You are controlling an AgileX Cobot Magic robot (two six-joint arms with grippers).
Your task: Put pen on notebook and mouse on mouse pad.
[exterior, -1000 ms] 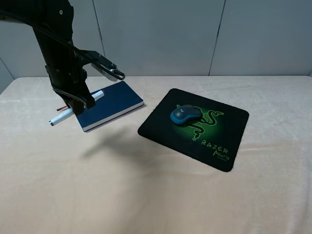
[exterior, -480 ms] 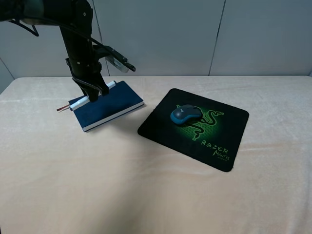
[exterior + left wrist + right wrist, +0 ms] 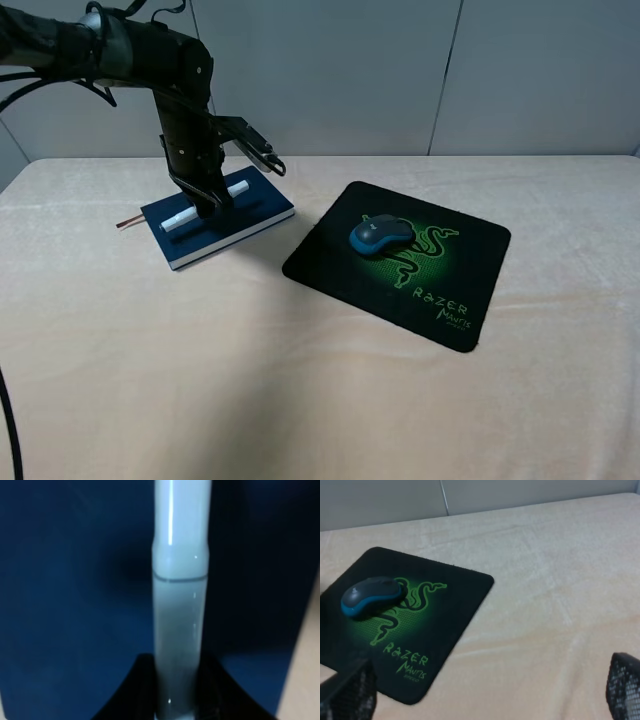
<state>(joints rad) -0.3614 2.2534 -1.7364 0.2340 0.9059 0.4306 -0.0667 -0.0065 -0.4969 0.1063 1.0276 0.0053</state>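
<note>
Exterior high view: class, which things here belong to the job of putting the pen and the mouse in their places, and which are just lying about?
Belong to the job: pen, notebook, mouse, mouse pad, left hand gripping the pen.
Just there: table, wall.

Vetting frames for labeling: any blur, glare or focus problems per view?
Exterior high: evenly lit, sharp, mouse pad lettering readable. Left wrist: too close, pen soft with a glare streak, notebook very dark. Right wrist: mouse fairly clear, gripper fingers blurred.
</note>
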